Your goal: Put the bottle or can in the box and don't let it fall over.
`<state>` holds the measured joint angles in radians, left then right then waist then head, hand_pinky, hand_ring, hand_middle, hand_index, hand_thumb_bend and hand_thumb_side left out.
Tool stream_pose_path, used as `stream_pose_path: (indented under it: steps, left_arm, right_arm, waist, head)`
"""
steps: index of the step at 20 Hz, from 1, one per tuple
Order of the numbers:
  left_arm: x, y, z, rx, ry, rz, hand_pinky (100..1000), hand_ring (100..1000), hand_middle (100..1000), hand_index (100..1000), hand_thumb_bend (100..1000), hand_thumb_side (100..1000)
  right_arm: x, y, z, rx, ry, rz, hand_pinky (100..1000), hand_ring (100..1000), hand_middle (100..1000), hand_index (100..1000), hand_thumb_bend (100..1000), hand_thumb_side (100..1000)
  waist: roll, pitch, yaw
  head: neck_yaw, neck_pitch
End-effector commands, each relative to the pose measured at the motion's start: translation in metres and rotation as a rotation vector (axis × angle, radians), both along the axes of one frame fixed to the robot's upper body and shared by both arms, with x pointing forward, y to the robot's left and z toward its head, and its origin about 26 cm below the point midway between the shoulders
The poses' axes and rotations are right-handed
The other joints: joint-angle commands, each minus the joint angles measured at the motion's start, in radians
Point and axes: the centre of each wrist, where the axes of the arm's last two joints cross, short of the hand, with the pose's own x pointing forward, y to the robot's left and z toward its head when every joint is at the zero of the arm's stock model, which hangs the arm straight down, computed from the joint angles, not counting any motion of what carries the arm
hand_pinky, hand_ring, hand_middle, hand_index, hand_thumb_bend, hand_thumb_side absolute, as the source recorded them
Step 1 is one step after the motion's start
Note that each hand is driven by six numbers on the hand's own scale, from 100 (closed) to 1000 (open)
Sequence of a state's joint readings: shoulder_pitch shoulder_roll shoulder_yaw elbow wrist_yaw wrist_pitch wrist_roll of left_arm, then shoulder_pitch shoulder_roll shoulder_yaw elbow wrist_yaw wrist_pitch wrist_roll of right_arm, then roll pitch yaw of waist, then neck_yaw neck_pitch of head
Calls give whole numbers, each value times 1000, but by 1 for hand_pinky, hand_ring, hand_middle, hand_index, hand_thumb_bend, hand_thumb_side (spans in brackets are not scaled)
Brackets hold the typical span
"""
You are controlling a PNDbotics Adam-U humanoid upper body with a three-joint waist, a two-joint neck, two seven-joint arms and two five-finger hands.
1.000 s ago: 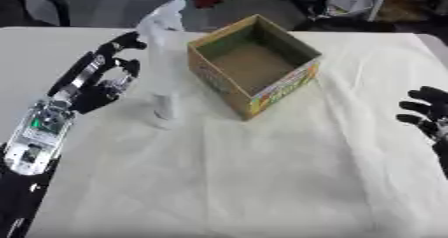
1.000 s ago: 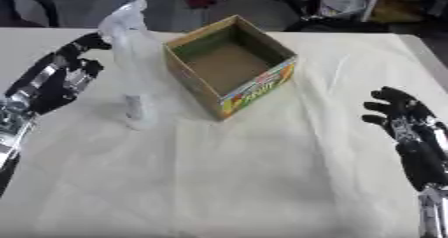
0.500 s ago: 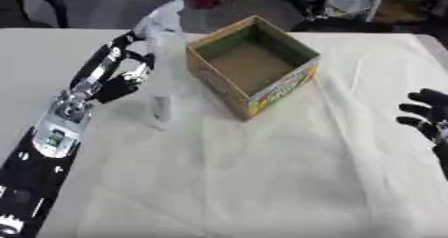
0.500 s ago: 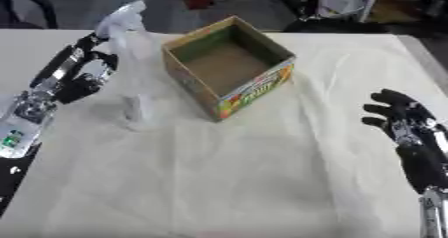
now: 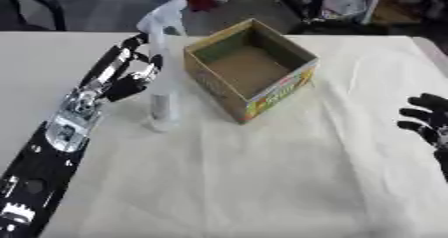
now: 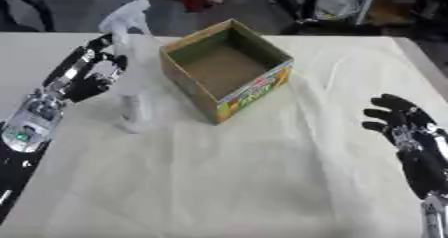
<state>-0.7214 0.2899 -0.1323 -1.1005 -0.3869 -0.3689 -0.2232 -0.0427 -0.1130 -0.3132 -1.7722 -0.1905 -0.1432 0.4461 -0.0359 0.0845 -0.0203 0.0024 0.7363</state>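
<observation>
L hand at the spray bottle, box open beside it.

We see the clear spray bottle [image 5: 163,72] upright on the white cloth [image 5: 262,172], far-left part of the table, just left of the cardboard box [image 5: 249,72], w/ a small gap between them. Box is open-topped, nothing inside, turned corner-on to us, w/ a coloured print along its near-right side. L hand [image 5: 131,74] is against the bottle's left side at mid height, fingers open toward it; they aren't closed round it. R hand [image 6: 407,132] sits at the near-right edge, well apart from box & bottle, fingers spread, holding nothing.
</observation>
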Motion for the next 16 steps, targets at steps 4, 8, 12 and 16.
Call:
stream_pose_path:
  steps: [4, 8, 12, 16]
  left_arm:
    - [3, -4, 17, 14, -9, -50, 766, 1000, 828, 1000, 100, 834]
    - [5, -6, 18, 51, 5, -67, 770, 1000, 826, 1000, 100, 852]
    - [7, -6, 10, 101, 34, -73, 761, 1000, 798, 981, 100, 855]
    - [7, -6, 1, 138, 60, -82, 745, 987, 768, 965, 100, 850]
  right_arm:
    - [2, -1, 6, -7, -19, 11, 751, 793, 788, 836, 100, 470]
    - [2, 0, 6, -7, -19, 15, 751, 793, 788, 836, 100, 470]
    - [2, 0, 6, -8, -19, 17, 751, 793, 788, 836, 100, 470]
    - [2, 0, 6, -8, -18, 16, 751, 793, 788, 836, 100, 470]
  waist:
    - [2, -9, -4]
    - [1, -9, -6]
    - [1, -8, -8]
    - [1, -7, -9]
  head:
    - [5, -14]
    - [8, -16]
    - [10, -16]
    - [9, -15]
